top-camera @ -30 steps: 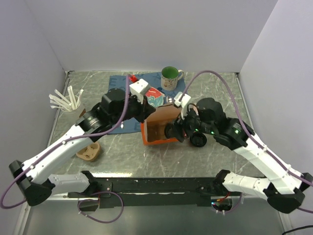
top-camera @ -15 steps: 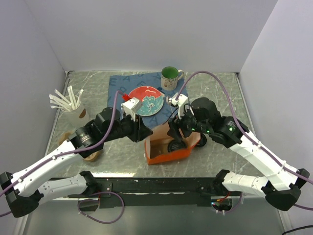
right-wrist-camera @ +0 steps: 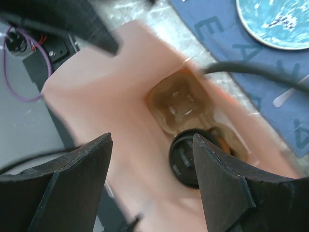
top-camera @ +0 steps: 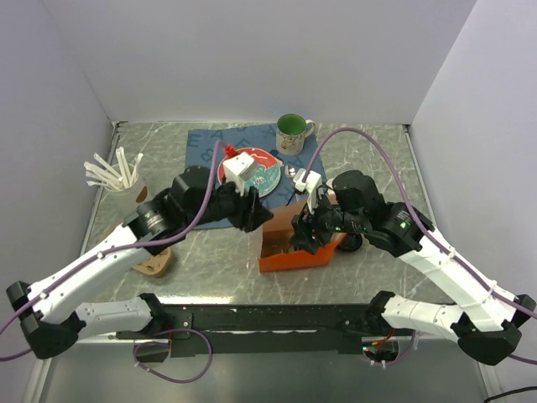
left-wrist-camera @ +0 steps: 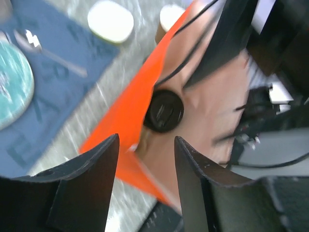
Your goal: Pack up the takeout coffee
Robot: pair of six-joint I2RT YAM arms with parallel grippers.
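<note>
One coffee [right-wrist-camera: 189, 157]: I see only its black lid, from above. It stands deep inside the bag, in a slot of the carrier.
Carrier [right-wrist-camera: 176, 99]: brown pulp, on the floor of the bag. The slot next to the coffee shows its flaps.
Bag [top-camera: 289, 256]: orange outside, pale inside, mouth open. It is on the table [top-camera: 377, 151] between my two arms, just beside the mat. I cannot tell if it stands straight.
Right gripper [right-wrist-camera: 152, 140]: over the mouth of the bag. Its fingers [right-wrist-camera: 222, 183] are wide apart with nothing between them, and the coffee shows below, in the gap.
Left gripper [left-wrist-camera: 145, 142]: at the left rim of the bag. Its fingers [left-wrist-camera: 91, 169] are apart and hold nothing. The orange rim runs under the gap, but I cannot tell if it touches them.
Mat [top-camera: 201, 147]: blue, behind the bag, partly under my left arm.
Plate [top-camera: 268, 176]: red rim, blue middle, on the mat.
Mug [top-camera: 292, 133]: green, at the far edge of the mat, well apart from the bag.
</note>
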